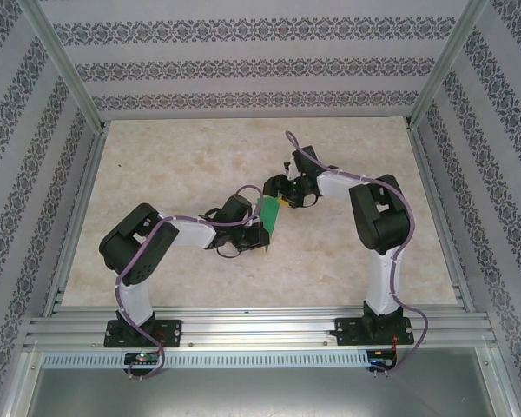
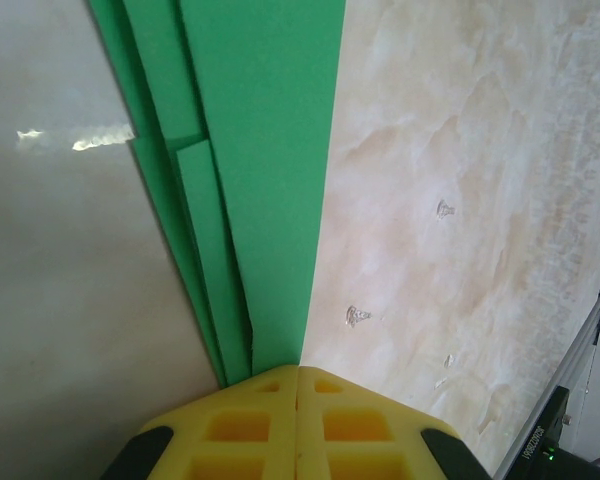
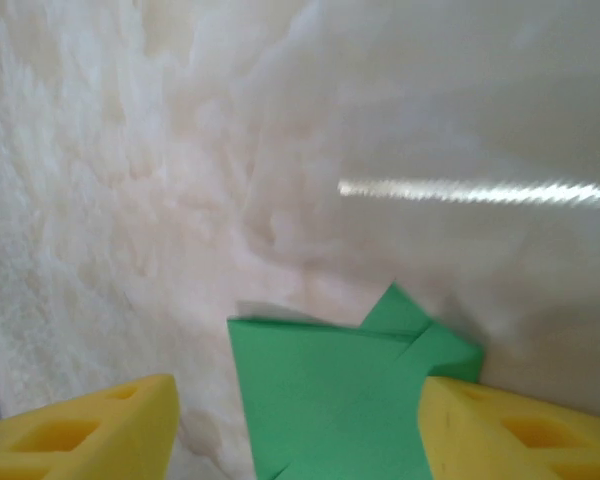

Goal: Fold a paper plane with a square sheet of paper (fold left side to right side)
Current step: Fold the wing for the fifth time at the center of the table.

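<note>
The green sheet of paper [image 1: 270, 215] is folded into several layers and lies on the table between the two arms. My left gripper [image 1: 257, 234] is shut on its lower end; in the left wrist view the yellow fingertips [image 2: 270, 400] meet on the paper [image 2: 250, 150], whose stacked edges run away from them. My right gripper [image 1: 282, 193] is at the paper's upper end and stands open. In the right wrist view the folded end [image 3: 330, 400] lies between the spread yellow fingers [image 3: 90, 430], its right edge close against the right finger.
The marble-patterned table [image 1: 182, 174] is framed by aluminium rails [image 1: 260, 326], with patterned walls on three sides. Small chips mark the surface [image 2: 356, 316] beside the paper. Both arms reach toward the middle of the table.
</note>
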Controlling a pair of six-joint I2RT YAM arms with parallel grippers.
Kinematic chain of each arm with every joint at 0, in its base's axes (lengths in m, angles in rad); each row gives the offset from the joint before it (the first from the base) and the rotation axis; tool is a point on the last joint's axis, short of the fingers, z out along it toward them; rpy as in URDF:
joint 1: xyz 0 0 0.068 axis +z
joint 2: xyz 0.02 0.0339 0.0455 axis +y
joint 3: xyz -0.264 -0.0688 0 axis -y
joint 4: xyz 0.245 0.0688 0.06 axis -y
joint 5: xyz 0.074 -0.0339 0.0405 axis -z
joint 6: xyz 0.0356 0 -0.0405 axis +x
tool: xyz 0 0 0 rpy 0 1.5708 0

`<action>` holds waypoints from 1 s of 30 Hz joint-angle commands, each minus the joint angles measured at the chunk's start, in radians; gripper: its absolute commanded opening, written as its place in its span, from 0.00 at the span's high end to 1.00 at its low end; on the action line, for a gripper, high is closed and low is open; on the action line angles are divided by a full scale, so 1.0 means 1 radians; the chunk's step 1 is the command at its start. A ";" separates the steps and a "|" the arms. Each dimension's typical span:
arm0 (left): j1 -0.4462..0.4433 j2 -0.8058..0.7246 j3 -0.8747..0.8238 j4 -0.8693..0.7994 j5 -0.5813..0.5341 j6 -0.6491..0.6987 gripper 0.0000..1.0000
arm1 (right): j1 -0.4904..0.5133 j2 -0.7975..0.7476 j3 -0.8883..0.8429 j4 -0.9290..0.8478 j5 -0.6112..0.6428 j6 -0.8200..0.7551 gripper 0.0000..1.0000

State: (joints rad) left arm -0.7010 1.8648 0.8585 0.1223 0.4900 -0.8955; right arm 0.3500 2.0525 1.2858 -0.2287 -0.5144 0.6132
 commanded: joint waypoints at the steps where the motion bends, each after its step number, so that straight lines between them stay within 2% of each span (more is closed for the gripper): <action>1: -0.017 0.064 -0.042 -0.171 0.015 0.018 0.93 | -0.086 0.007 -0.054 0.127 0.227 -0.018 0.31; 6: -0.017 0.061 -0.042 -0.168 0.015 0.018 0.93 | -0.092 -0.062 -0.103 0.157 0.228 -0.028 0.28; 9: -0.018 0.054 -0.042 -0.166 0.012 0.020 0.93 | -0.087 -0.115 -0.148 0.170 0.192 -0.033 0.31; 17: -0.021 0.047 -0.036 -0.166 0.012 0.027 0.93 | -0.004 -0.260 -0.299 0.196 0.079 -0.004 0.58; 20: -0.022 0.046 -0.034 -0.170 0.011 0.029 0.93 | 0.036 -0.291 -0.346 0.217 0.073 0.023 0.62; 23: -0.021 0.045 -0.031 -0.173 0.011 0.031 0.93 | 0.068 -0.275 -0.362 0.247 0.052 0.058 0.67; 30: -0.029 0.041 -0.018 -0.207 0.018 0.052 0.93 | 0.114 -0.159 -0.305 0.255 0.047 0.074 0.68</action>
State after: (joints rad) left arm -0.7013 1.8648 0.8669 0.1070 0.4923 -0.8822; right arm 0.4522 1.8465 0.9489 -0.0025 -0.4522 0.6720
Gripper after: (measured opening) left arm 0.075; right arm 0.322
